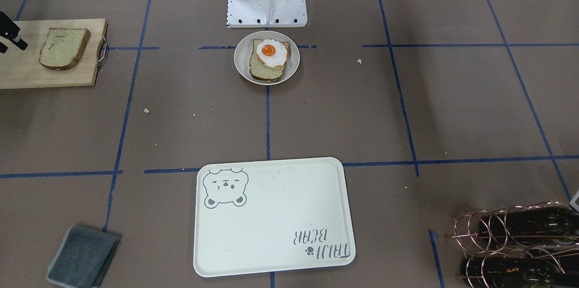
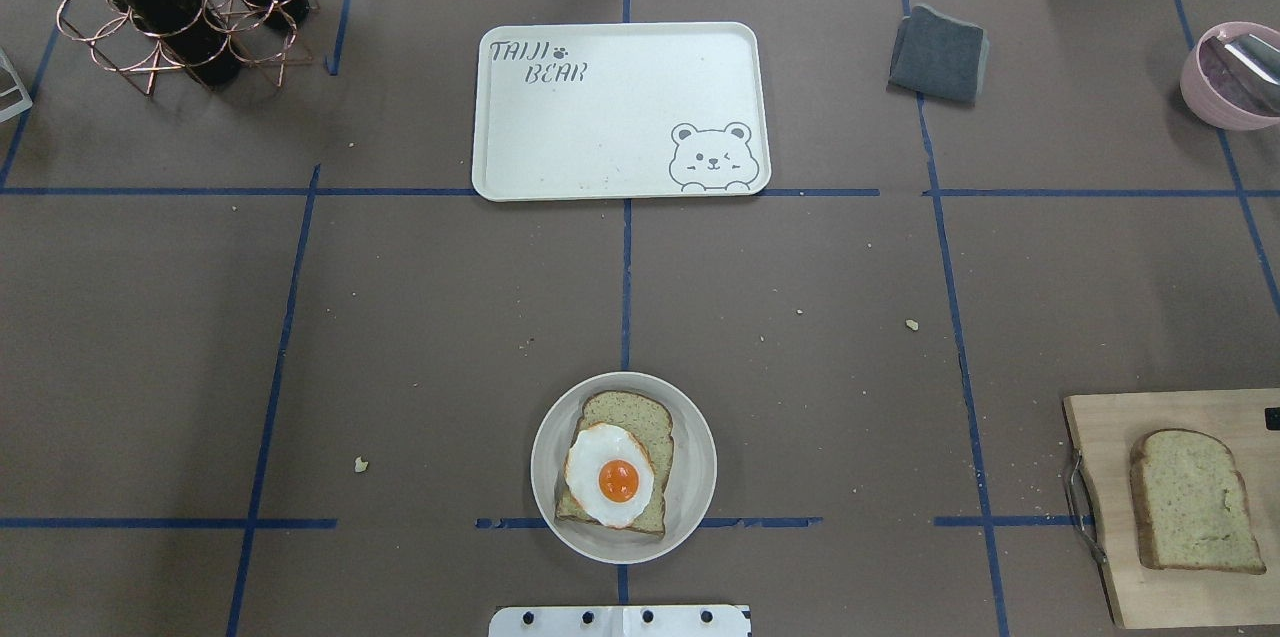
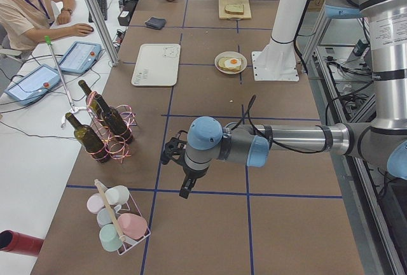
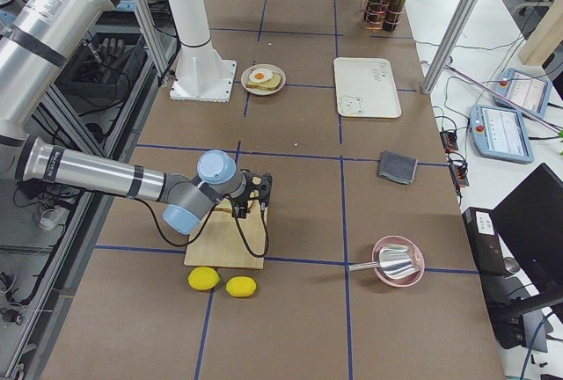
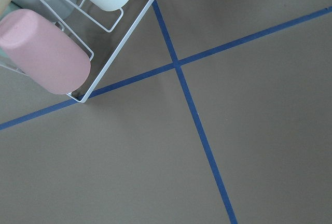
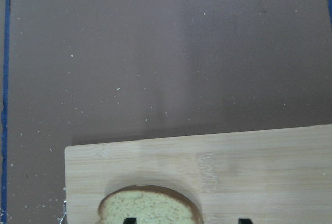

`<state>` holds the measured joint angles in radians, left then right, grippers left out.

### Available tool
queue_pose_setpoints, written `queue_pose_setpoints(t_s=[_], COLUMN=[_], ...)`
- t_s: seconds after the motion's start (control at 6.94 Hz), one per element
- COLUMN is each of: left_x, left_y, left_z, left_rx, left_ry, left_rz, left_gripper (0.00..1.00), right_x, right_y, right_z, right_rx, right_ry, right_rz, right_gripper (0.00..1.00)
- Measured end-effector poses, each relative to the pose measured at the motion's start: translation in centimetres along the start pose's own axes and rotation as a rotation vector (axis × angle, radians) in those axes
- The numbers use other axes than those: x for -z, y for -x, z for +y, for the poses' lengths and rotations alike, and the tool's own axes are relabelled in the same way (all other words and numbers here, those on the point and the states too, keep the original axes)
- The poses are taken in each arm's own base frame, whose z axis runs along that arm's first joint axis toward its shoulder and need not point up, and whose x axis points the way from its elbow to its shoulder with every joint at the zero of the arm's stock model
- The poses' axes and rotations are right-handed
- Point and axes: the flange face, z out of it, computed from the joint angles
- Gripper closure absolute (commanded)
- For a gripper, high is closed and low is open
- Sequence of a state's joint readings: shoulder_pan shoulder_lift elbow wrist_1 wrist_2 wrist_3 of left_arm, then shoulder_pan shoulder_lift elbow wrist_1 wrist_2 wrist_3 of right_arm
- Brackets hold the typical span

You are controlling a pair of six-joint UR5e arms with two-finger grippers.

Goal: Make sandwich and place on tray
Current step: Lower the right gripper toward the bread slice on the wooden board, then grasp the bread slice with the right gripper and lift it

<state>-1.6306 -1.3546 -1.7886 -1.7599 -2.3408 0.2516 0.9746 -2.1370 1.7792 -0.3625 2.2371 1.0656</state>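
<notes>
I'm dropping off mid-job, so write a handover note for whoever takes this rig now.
Right gripper: open, over the speckled tan bread slice on the light wooden cutting board.
Left gripper: far off near the white wire cup rack; open.
Done: bottom bread slice and white-and-orange fried egg sit in the round off-white bowl.
Left: add the second slice, then move the sandwich to the bare cream rectangular bear tray.

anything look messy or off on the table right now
Mostly tidy. Bread crumbs lie scattered on the brown table, and the fried egg sits off-centre on its slice in the bowl, near one edge.
</notes>
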Motion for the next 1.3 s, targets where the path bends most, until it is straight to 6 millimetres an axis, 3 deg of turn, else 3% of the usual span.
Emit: queue_pose_setpoints(t_s=[0.29,0.86,1.01,1.15,1.3], left_x=[0.0,0.1,0.1,0.1,0.1], left_y=[0.0,-0.1,-0.1,-0.1,-0.1], left_z=[0.0,-0.2,-0.2,-0.2,-0.2], left_rx=[-0.002,-0.013,-0.015,-0.016,-0.017], left_ry=[-0.001,-0.012,-0.015,-0.016,-0.017], left_rz=[0.000,-0.003,-0.004,-0.004,-0.004], left_gripper=[0.00,0.00,0.00,0.00,0.00], right_x=[-1.8,-5.4,-5.8,-5.9,-5.9], right_y=[-0.7,-0.1,-0.2,-0.4,-0.5], right_z=[1.4,3.4,3.9,4.3,4.4], right_rx=[0.010,0.030,0.034,0.039,0.043], right_ry=[0.020,0.041,0.040,0.038,0.038], right_rz=[-0.006,0.035,0.017,-0.002,-0.012], right_gripper=[0.42,0.43,0.57,0.93,1.00])
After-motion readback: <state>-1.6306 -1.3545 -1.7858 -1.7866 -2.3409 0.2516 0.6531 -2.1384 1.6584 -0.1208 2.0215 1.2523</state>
